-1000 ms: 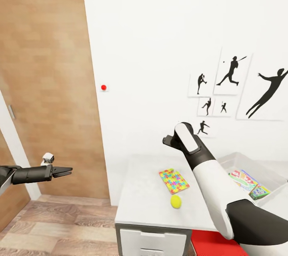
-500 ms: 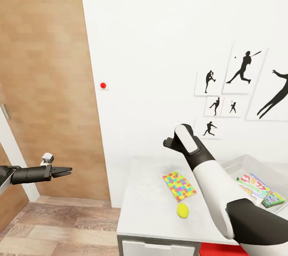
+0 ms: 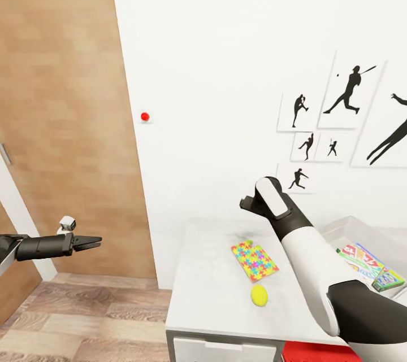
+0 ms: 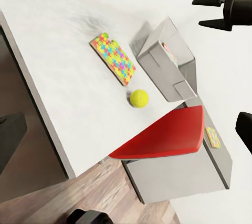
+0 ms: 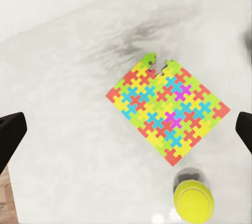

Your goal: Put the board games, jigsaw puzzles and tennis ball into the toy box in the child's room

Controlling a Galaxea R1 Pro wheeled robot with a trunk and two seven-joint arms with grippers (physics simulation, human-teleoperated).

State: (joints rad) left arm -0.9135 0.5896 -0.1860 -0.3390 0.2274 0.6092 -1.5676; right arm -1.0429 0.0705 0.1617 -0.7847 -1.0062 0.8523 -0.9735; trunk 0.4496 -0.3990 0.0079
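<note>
Right gripper (image 5: 126, 129), fingers spread, poised above jigsaw puzzle (image 3: 254, 261) at centre of table (image 3: 209, 294) | tennis ball (image 3: 259, 295) just below it | toy box (image 3: 362, 232) at right edge | descend squarely, straddling the thin board's edges, avoiding the ball | left gripper (image 3: 90, 243), fingers spread, idle at lower left.

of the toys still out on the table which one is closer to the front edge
The tennis ball. It lies nearer the table's front edge than the jigsaw puzzle, which sits just behind it, farther toward the wall.
</note>
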